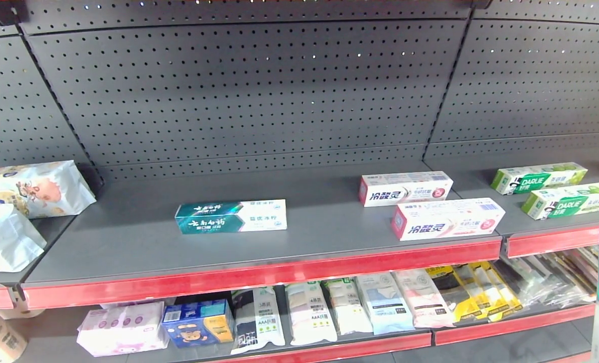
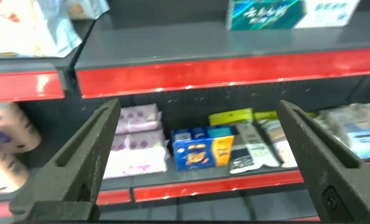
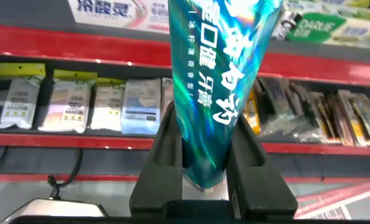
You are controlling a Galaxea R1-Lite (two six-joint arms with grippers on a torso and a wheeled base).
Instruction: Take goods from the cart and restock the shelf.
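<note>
right now the right gripper (image 3: 211, 127) is pinching a long teal holographic cardboard toothpaste box (image 3: 222, 74) close to one end, so most of the carton stands free beyond the jaws. the carton is off the shelf, low at the robot's right, in front of the red price strip (image 1: 259, 275) that edges the grey metal shelf (image 1: 138, 237). the left gripper (image 2: 197, 158) hangs spread wide with nothing between its fingers.

the likeliest trouble comes from that end-on hold. a glossy carton clamped so far from its middle could swing or slip in the jaws if its free end touches anything. the red strip is the first thing it might catch if it is lifted too shallow. its match, a teal-and-white toothpaste box (image 1: 230, 216), lies flat near the middle of the shelf. two red-and-white toothpaste boxes (image 1: 448, 218) lie between that spot and the held carton, with green toothpaste boxes (image 1: 572, 199) nearer still. a low sweep across could shove one of them askew or over the edge. letting go while the carton is tilted could leave it toppling onto its neighbours.
</note>
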